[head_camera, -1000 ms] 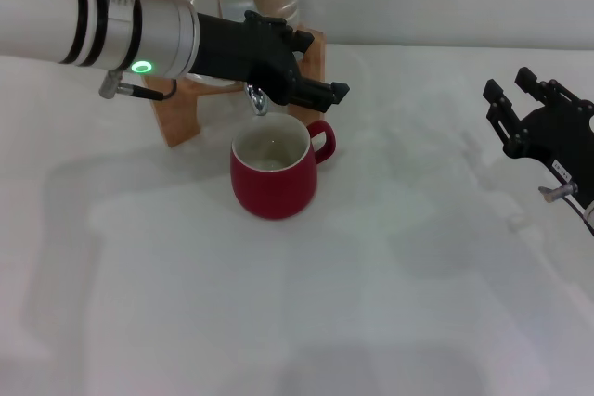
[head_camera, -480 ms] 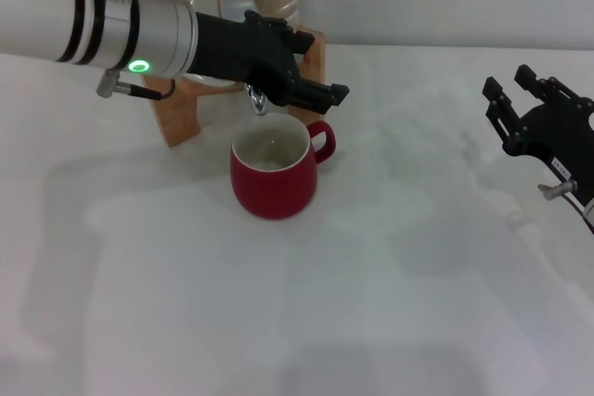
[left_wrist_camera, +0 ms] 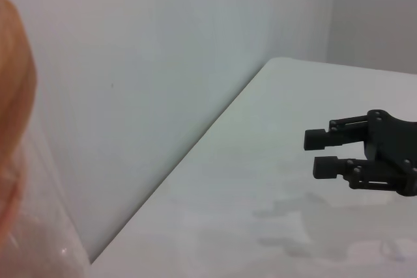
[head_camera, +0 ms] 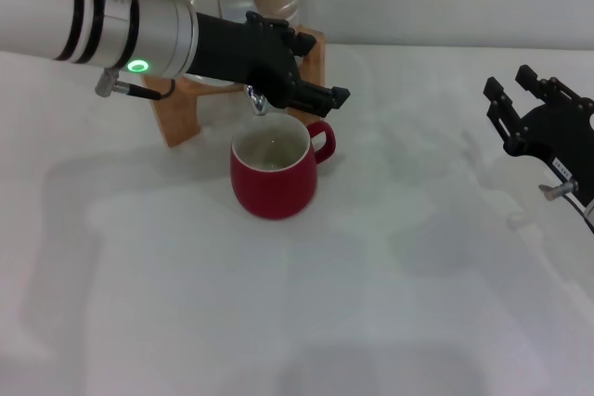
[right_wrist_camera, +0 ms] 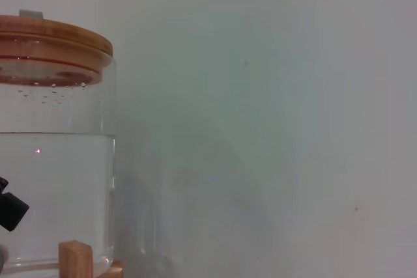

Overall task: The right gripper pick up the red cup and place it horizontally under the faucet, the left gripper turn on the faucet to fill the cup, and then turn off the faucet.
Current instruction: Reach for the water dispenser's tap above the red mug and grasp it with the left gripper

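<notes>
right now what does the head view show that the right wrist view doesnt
Only the head view shows the red cup upright under the faucet, the left gripper at the faucet, and the right gripper off to the right, clear of the cup. Only the right wrist view shows the jar's wooden lid and its waterline. Both show the clear water jar on its wooden stand.

white table carries red cup upright, wooden stand behind it.
</notes>
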Action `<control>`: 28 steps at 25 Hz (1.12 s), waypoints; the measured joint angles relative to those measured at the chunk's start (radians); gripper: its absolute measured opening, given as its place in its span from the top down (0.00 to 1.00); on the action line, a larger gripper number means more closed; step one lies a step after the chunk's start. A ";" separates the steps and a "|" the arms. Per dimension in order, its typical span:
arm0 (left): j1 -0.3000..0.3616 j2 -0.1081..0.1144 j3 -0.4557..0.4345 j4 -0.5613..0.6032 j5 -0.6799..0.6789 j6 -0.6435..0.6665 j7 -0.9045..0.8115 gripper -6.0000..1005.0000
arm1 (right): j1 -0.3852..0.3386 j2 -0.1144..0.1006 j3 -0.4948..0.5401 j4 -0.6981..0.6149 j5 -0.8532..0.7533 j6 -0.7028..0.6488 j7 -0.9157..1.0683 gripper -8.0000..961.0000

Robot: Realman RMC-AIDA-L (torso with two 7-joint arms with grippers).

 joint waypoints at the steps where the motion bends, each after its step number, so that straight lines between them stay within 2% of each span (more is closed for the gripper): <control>1: 0.000 0.000 0.000 0.000 0.000 -0.004 0.000 0.12 | 0.000 0.000 0.000 0.000 0.000 0.000 0.000 0.55; 28: 0.004 -0.001 -0.003 0.041 0.025 -0.043 -0.021 0.12 | 0.004 0.000 0.005 -0.002 -0.003 0.000 0.000 0.55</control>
